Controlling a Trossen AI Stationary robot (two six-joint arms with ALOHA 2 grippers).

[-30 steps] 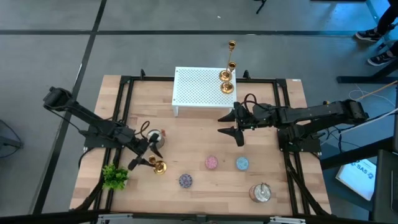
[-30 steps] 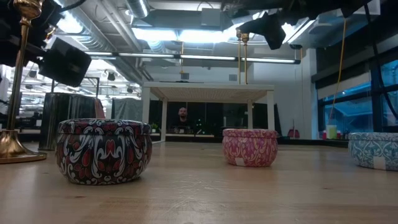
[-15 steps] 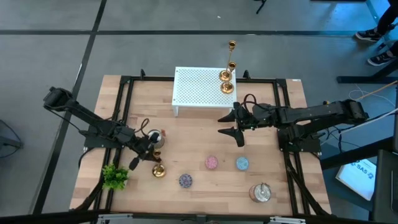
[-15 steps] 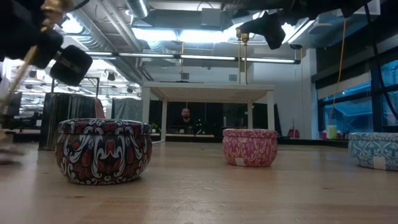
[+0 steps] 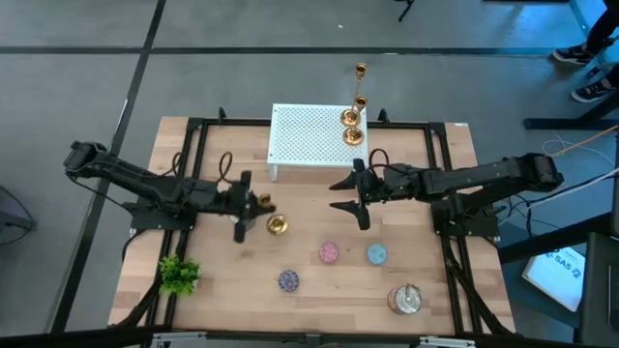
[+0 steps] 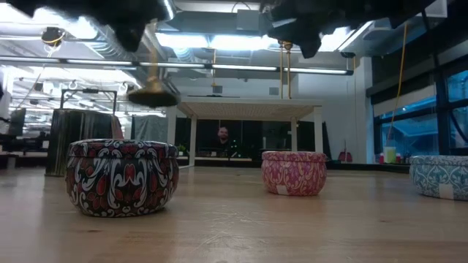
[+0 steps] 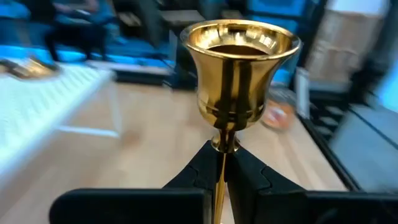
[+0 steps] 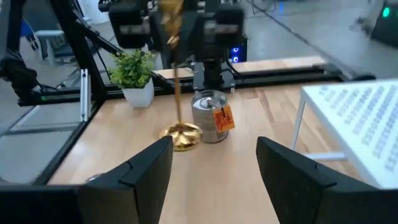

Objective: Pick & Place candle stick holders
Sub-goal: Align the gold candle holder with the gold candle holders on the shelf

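Note:
A gold candle stick holder (image 7: 236,68) hangs in the air over the table's middle left, with my left gripper (image 5: 257,204) shut on it. Its round base (image 6: 152,95) shows well above the tabletop in the low view. Two more gold holders (image 5: 353,127) stand on the right end of the white perforated stand (image 5: 309,140) at the far side. My right gripper (image 5: 348,196) hovers open in front of the stand, facing the held holder (image 8: 178,93) and touching nothing. My left gripper pinches the holder's thin stem (image 7: 222,147) just under the cup, between its two fingers. The fingers come level from the table's left and lie across the stem. The holder hangs roughly upright, cup up, its base (image 8: 180,134) lifted clear of the table.
A silver tin (image 8: 211,117) stands on the table just left of the held holder's base. Patterned round tins lie near the front: purple (image 5: 288,281), pink (image 5: 329,252) and blue (image 5: 376,253). Another silver tin (image 5: 406,300) is at the near right, and a small plant (image 5: 178,275) at the near left.
My left gripper has shut on the holder's stem, tipped it, then lifted it clear. It has carried the holder toward the table's right and far side. My right gripper has shifted a little toward the table's left, staying open.

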